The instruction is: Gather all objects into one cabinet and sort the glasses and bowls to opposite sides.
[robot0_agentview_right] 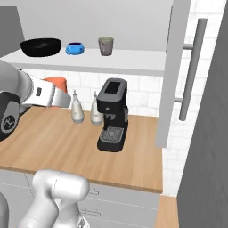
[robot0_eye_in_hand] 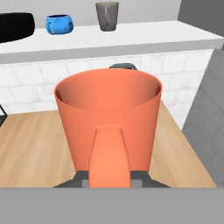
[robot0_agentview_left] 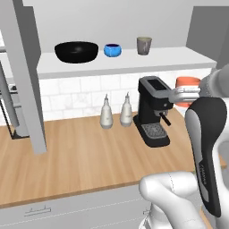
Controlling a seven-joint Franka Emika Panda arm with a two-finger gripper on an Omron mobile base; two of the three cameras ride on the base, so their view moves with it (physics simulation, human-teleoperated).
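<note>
My gripper (robot0_agentview_left: 184,92) is shut on the salmon-red glass (robot0_agentview_left: 188,83), held upright above the counter to the right of the coffee machine. In the hand view the glass (robot0_eye_in_hand: 109,109) sits close, its mouth open, and hides the fingertips. The glass (robot0_agentview_right: 55,82) also peeks out behind the white hand in the right base view. On the cabinet's pale shelf board (robot0_agentview_left: 134,62) stand the wide black bowl (robot0_agentview_left: 76,51) at the left, the small blue bowl (robot0_agentview_left: 112,49) beside it, and the grey-green cup (robot0_agentview_left: 144,45) further right, each apart from the others.
A black coffee machine (robot0_agentview_left: 153,112) stands on the wooden counter (robot0_agentview_left: 80,152), with two white bottles (robot0_agentview_left: 106,114) to its left. An open grey cabinet door (robot0_agentview_left: 27,76) hangs at the left, and another door with a bar handle (robot0_agentview_right: 191,67) at the right.
</note>
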